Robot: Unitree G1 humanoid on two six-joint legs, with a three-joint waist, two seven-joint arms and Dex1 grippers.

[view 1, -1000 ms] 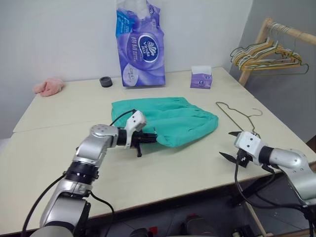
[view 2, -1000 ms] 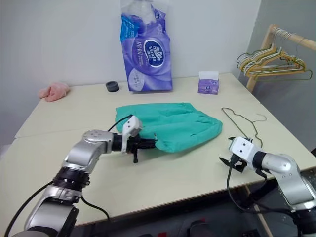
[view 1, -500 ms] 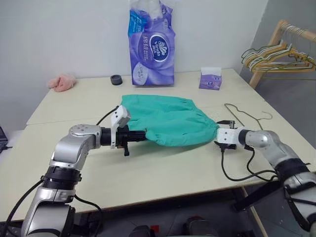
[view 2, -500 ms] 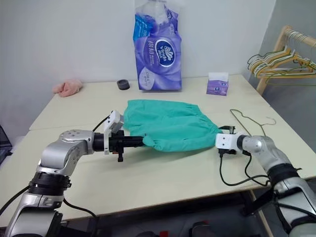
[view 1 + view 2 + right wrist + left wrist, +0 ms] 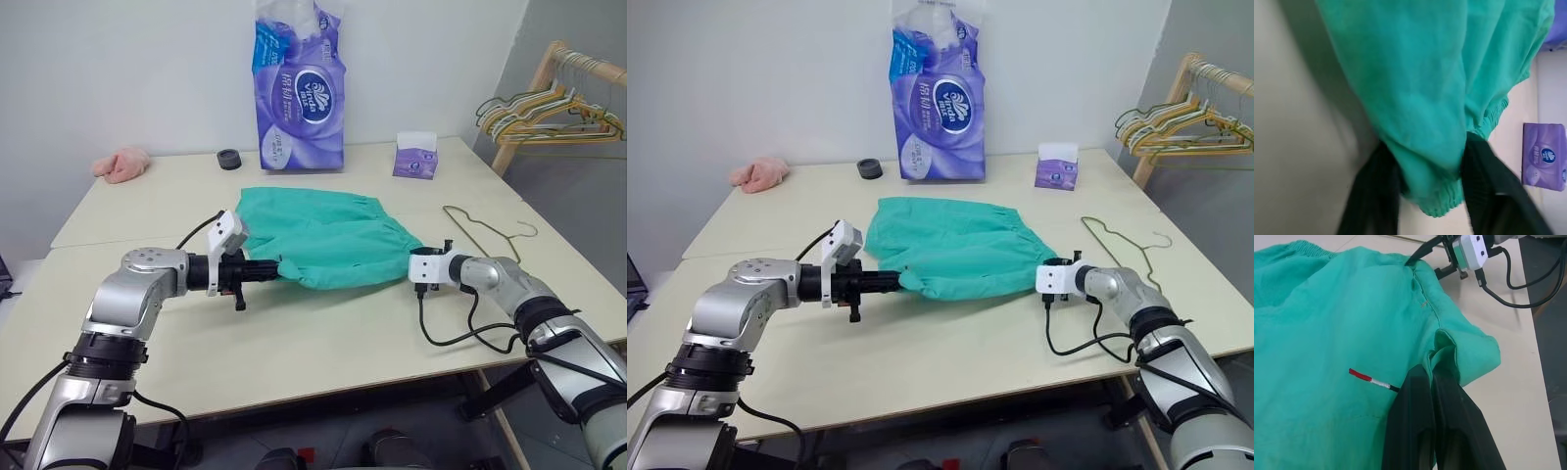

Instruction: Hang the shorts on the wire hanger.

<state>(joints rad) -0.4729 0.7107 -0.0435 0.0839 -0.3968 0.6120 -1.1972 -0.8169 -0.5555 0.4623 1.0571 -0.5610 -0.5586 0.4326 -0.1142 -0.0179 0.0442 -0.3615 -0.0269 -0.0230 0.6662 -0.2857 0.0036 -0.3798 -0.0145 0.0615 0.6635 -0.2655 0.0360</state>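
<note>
Item: teal shorts (image 5: 328,238), lying flat on the table (image 5: 323,333), left of the wire hanger (image 5: 480,230). My left pincer (image 5: 279,268) was clamped on their near-left corner. My right pincer (image 5: 1425,183) straddled the waistband end, fingers (image 5: 1374,196) apart.

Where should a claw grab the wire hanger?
Probably the hook. The hanger lies flat on the table, so its thin wire is hard to pinch from the side. Come straight down from above, one finger either side of the wire.
</note>
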